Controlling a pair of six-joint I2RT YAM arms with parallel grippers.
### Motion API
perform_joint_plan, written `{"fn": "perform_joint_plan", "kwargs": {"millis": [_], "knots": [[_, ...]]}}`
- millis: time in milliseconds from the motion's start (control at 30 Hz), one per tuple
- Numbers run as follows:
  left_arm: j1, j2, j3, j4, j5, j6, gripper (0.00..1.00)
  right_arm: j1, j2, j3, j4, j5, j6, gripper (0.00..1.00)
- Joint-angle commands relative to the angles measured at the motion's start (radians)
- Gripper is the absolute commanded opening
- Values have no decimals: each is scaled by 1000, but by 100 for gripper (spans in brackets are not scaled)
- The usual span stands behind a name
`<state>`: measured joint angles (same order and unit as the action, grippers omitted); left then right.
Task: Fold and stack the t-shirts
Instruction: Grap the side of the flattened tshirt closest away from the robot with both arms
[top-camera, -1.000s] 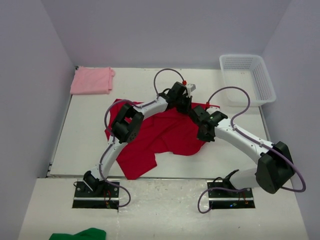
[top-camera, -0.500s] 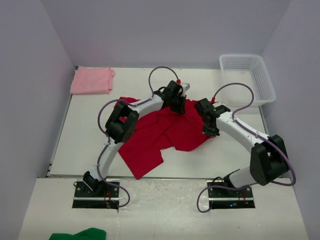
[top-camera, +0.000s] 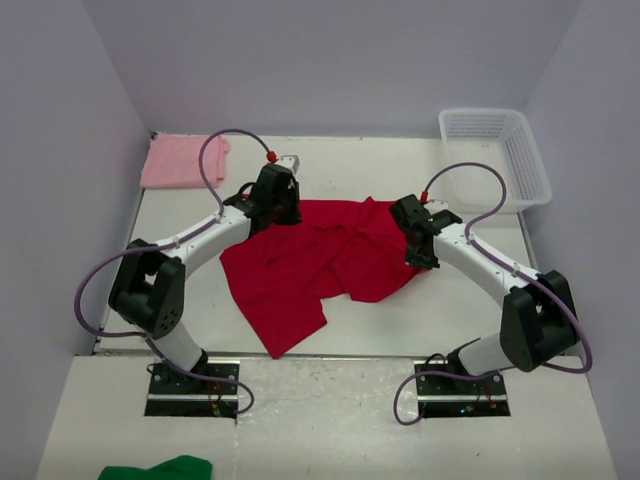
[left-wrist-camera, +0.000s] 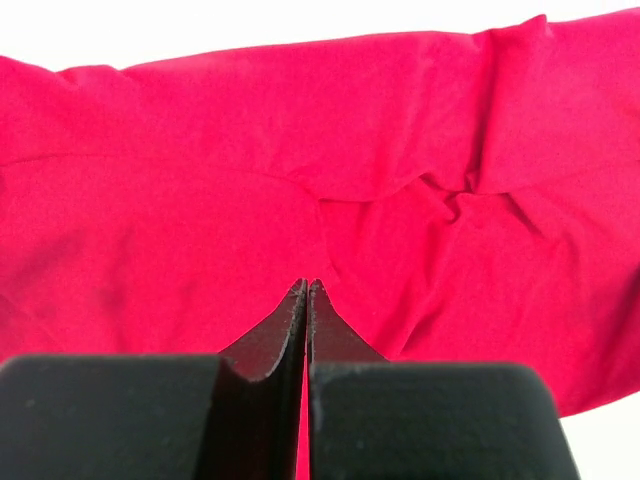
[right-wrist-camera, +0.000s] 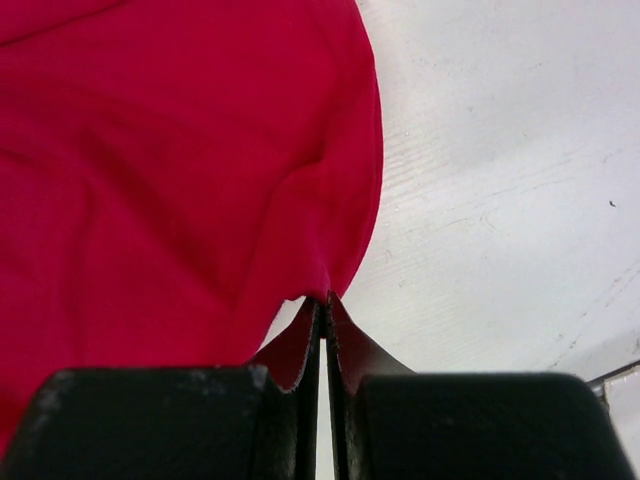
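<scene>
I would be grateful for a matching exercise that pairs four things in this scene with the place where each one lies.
Things:
1. red t-shirt
2. pink t-shirt
3. white basket
4. green cloth

Places:
A. far right corner of the table
B. near ledge, left side
C. middle of the table
D. far left corner of the table

Pairs: 1-C, 2-D, 3-A, 4-B

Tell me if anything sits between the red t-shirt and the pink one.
Nothing on the table does. Only bare table lies between the red t-shirt and the folded pink t-shirt in the far left corner. The left arm's cable loops above that gap.
</scene>
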<state>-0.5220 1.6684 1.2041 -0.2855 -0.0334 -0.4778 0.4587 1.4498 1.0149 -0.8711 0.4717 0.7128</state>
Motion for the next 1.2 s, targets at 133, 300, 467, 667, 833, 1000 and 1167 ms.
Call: {"fn": "perform_joint_plan", "kwargs": {"millis": [133,300,467,667,833,1000,1167], "knots": [[68,31,-28,-46,-72,-1,0,-2,-35,34,21,-5,-30,0],[119,56,-54,-40,-85,-16,0,-3,-37,39,20,2,-42,0],[160,85,-60,-78,-131,-50,0,-3,-40,37,20,-1,-47,0],[188,155,-81,-96,-103,-88,0,-3,-48,47,14,8,-47,0],[223,211,-107,-116,-129,-110,0,-5,-52,37,11,13,-44,0],[284,229,-149,-122,-166,-131,0,-3,-52,22,15,-1,-38,0],[312,203,-181,-145,-223,-165,0,-5,-52,14,15,4,-39,0]]}}
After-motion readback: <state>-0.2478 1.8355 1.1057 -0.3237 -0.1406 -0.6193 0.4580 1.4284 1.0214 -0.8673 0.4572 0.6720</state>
